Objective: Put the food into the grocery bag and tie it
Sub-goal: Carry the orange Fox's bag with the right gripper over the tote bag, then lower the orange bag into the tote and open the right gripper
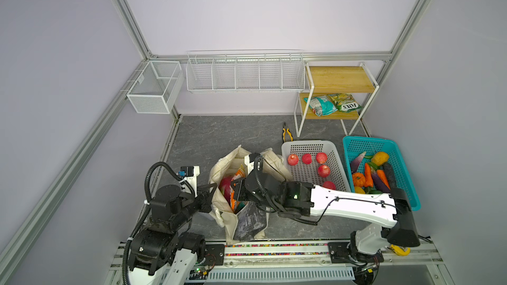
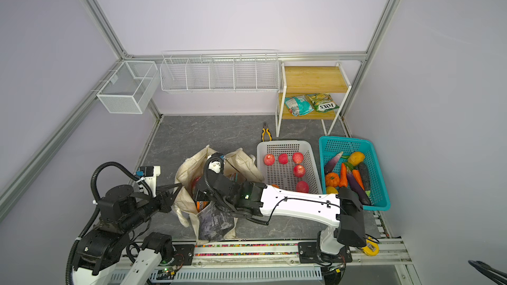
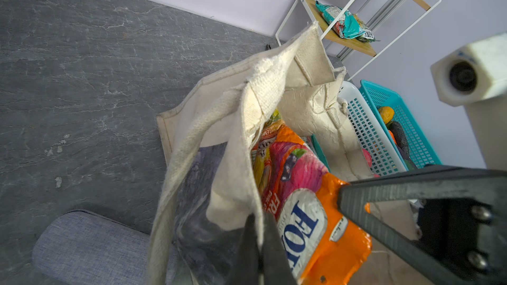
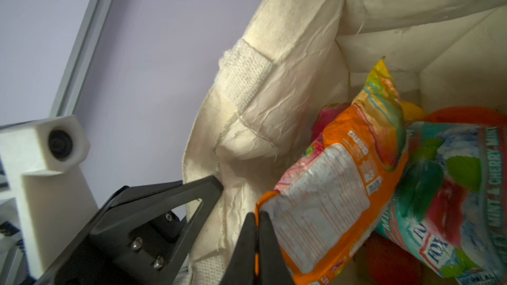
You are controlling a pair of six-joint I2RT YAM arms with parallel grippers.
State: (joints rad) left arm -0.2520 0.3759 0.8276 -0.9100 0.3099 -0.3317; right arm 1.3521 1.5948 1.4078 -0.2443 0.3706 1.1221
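Right gripper (image 4: 257, 220), bottom centre, pinches the orange packet (image 4: 323, 206), whose back I see; left wrist view shows its FOX front, left gripper (image 3: 258, 223) clamping the bag (image 3: 236, 187) rim.

Resting on grey marbled tabletop (image 1: 219, 132): cream canvas tote (image 1: 225, 160), white perforated basket (image 1: 310, 143), teal basket (image 1: 367, 141), yellow-handled pliers (image 1: 287, 132), wooden shelf rack (image 1: 340, 79).

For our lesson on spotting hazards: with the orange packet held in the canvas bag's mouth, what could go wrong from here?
1. The right claw pinches only the edge of the orange packet, which could slip out or stand tall and hinder tying.
2. The left claw holds one rim of the grocery bag; if it slips, the mouth may fold shut.
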